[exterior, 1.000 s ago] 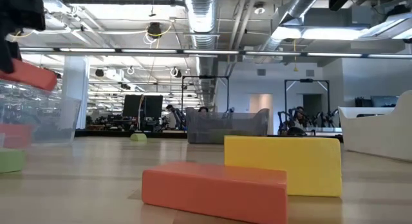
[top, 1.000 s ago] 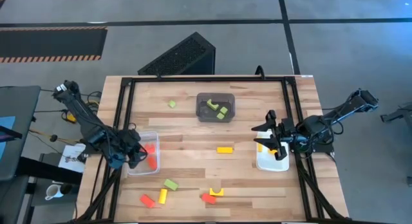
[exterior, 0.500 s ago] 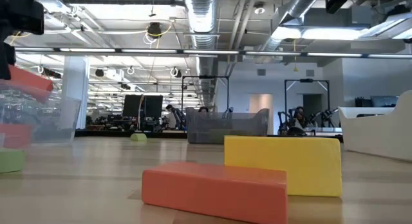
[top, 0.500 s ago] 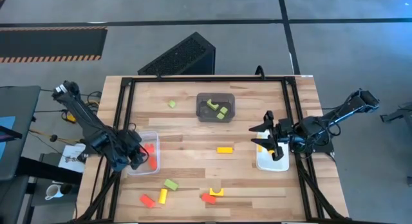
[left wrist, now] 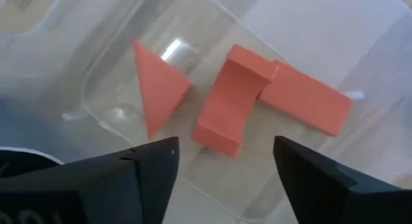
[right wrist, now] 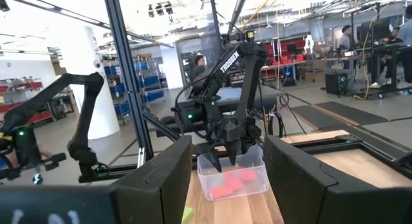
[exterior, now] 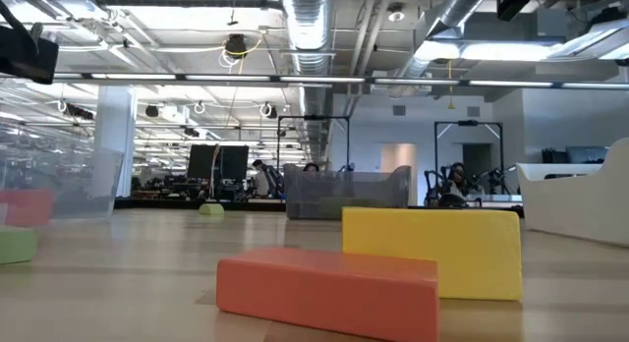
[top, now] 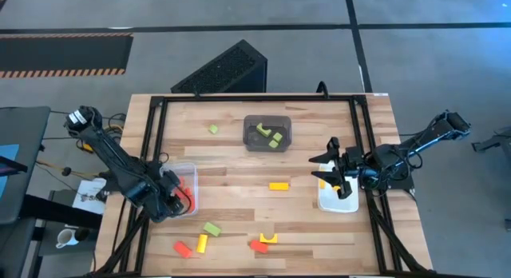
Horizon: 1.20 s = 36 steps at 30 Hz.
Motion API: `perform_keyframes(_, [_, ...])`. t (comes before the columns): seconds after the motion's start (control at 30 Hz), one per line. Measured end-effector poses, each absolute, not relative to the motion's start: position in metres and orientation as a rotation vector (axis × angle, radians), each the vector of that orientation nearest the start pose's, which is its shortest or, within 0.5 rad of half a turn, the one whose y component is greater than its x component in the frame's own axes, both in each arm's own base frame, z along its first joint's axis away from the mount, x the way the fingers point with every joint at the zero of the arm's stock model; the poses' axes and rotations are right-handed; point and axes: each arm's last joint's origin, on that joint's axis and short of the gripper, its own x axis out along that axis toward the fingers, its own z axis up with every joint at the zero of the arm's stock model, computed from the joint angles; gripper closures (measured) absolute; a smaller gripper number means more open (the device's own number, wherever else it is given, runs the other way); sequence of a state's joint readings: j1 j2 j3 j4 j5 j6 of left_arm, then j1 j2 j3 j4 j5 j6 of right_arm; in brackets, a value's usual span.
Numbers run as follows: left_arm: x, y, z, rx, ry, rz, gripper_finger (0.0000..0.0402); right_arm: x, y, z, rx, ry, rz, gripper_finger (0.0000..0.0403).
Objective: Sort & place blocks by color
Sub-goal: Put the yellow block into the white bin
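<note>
— Well, where do I stand now with the left arm?

— I see the table from above, with three bins on it. My left gripper hangs over the clear bin at the left edge, its fingers spread apart and holding nothing. Below them three red blocks lie on the bin floor: a wedge, an arch and a bar, the arch touching the bar.

— And the right arm?

— My right gripper waits over the white bin at the right side. It holds nothing.

— Is there room to move?

— Yes, the middle is free. The dark grey bin at the far side holds green blocks. One yellow block lies alone in the middle. Near the front edge a few loose blocks lie scattered, red, yellow and green.

— What is hard to see?

— From above, my left arm covers part of the clear bin.
</note>
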<state>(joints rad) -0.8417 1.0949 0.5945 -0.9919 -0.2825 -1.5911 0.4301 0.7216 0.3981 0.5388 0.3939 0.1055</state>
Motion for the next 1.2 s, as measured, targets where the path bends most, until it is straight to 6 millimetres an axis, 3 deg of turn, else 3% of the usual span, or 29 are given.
perform_keyframes(0.13, [0.106, -0.106, 0.182, -0.552, 1.173, 0.538, 0.0138, 0.155, 0.059, 0.277, 0.193, -0.195, 0.047, 0.0189])
perform_keyframes(0.3, [0.104, -0.1, 0.191, -0.548, 1.047, 0.514, 0.0133, 0.158, 0.058, 0.274, 0.191, -0.176, -0.032, 0.0189])
perform_keyframes(0.63, [0.134, -0.115, 0.24, -0.406, 0.355, 0.253, 0.0157, 0.182, 0.054, 0.25, 0.131, -0.046, -0.173, 0.019])
perform_keyframes(0.8, [0.151, -0.129, 0.259, -0.246, 0.19, 0.175, 0.0169, 0.196, 0.046, 0.242, 0.155, 0.1, -0.186, 0.0203])
perform_keyframes(0.93, [0.17, -0.139, 0.258, -0.219, 0.139, 0.134, 0.018, 0.207, 0.042, 0.237, 0.135, 0.251, -0.212, 0.0221])
perform_keyframes(1.2, [0.219, -0.15, 0.232, -0.141, 0.12, -0.036, 0.0201, 0.233, 0.045, 0.213, 0.063, 0.503, -0.207, 0.0231])
